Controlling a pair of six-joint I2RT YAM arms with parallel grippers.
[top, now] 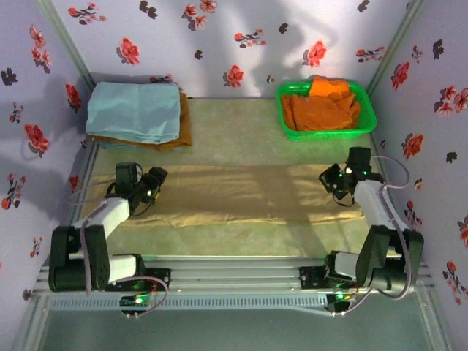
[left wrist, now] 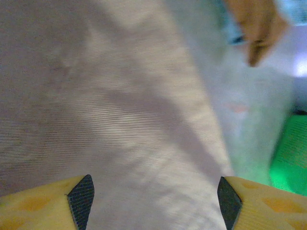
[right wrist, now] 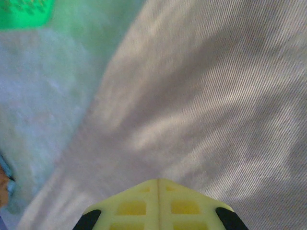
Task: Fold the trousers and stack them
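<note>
The tan trousers (top: 241, 194) lie flat in a long strip across the middle of the table. My left gripper (top: 152, 184) hovers over their left end. In the left wrist view it (left wrist: 156, 191) is open, its dark pads (left wrist: 81, 196) wide apart, with pale cloth (left wrist: 120, 110) spread below. My right gripper (top: 334, 181) is over the right end. In the right wrist view it (right wrist: 158, 181) is shut, yellow fingers pressed together just above the ribbed cloth (right wrist: 206, 96), and no cloth shows between them.
A folded light blue cloth (top: 135, 110) lies on a brown one at the back left. A green basket (top: 327, 132) with orange garments (top: 325, 99) stands at the back right. Flowered walls close in the table on three sides.
</note>
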